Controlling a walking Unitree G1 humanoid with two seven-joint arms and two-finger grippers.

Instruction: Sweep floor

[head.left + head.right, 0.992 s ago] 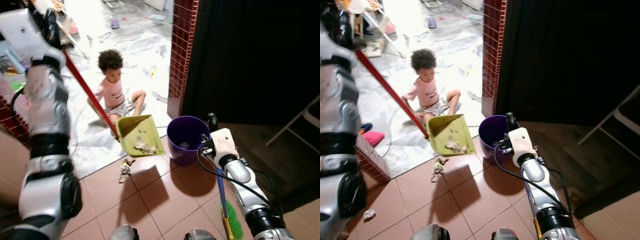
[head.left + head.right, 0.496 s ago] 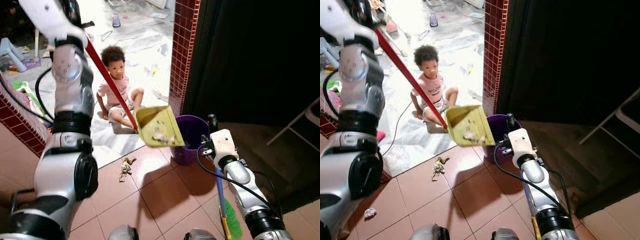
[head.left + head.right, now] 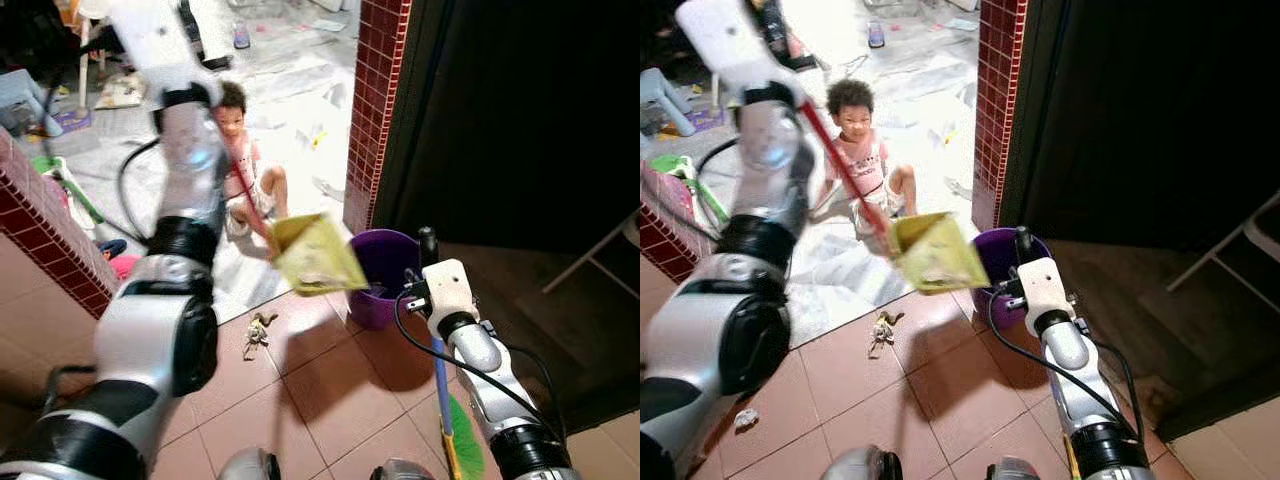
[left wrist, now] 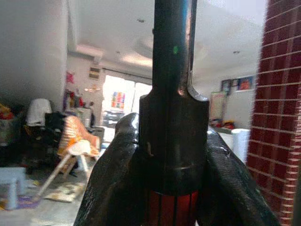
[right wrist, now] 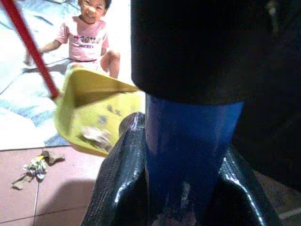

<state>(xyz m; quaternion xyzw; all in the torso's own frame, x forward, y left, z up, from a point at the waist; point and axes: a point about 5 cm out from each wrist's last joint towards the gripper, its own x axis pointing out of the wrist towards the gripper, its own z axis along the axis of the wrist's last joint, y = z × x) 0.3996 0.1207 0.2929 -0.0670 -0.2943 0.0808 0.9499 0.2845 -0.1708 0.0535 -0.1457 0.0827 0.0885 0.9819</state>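
Two end effectors, both gripping. My left end effector [image 4: 171, 197] is clamped on the red handle [image 3: 840, 165] of the yellow dustpan [image 3: 933, 255], raised high; its wrist view shows the black fingers [image 4: 110, 174] wrapped round the handle's dark cap, with a bright room and a brick pillar [image 4: 280, 108] behind. Dustpan hangs tilted in the air, its lip just beside the rim of the purple bin [image 3: 385, 262], scraps [image 5: 96, 135] still inside it; the right wrist view shows those best. My right end effector [image 5: 181, 188] is closed on the blue broom handle [image 5: 188, 141]; the left eye view shows the handle running down to green bristles [image 3: 465, 440] near the tiled floor's [image 3: 330, 385] near edge. A wad of litter [image 3: 880, 328] lies on the floor tiles short of the bin, and a small crumpled scrap [image 3: 744, 418] further left shows in the right eye view. A child [image 3: 862, 150] sits on the pale floor beyond, close behind the dustpan.
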